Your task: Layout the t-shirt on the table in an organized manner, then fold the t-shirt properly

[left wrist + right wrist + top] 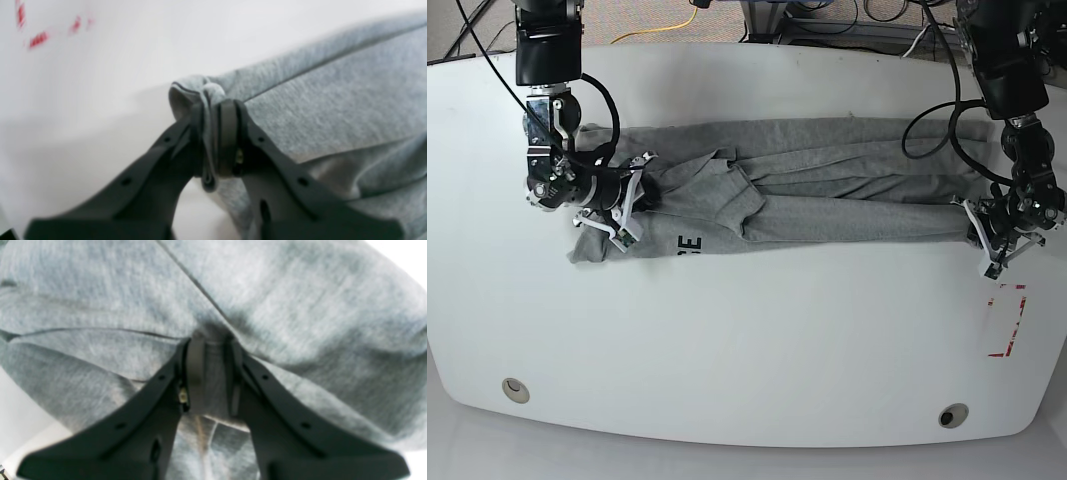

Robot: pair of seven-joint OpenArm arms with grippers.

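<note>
The t-shirt (pixel 847 222) was spread in a long, rumpled band across the far part of the white counter (pixel 727 340), bunched into lengthwise folds rather than laid flat. Its heather-grey cloth was stretched between the two arms, and a smooth strip was drawn along the near side toward the left arm. A loose flap was turned over near the middle, with its point resting on the layers around it. Part of the black lettering (pixel 689 245) was exposed at the near edge, closer to the right arm (only a few characters could be made out).

By the left hand (pixel 218 140), a corner of the t-shirt was held pinched, the fingers brought nearly together with a narrow fold of cloth caught upright between them. A small curl of fabric was pushed up just beyond the fingertips, and a hemmed edge with a straight seam was seen running away from the grip.

The right hand (pixel 211 376) was lowered onto the other end of the t-shirt, its fingers set a narrow gap apart, with grey cloth seen between them. Whether the fabric was firmly gripped there could not be told. Creases and a long seam were gathered around the fingertips.

On the counter, red tape marks (pixel 1021 325) were seen near the left arm, and a round hole (pixel 953 416) was set toward each near corner.
</note>
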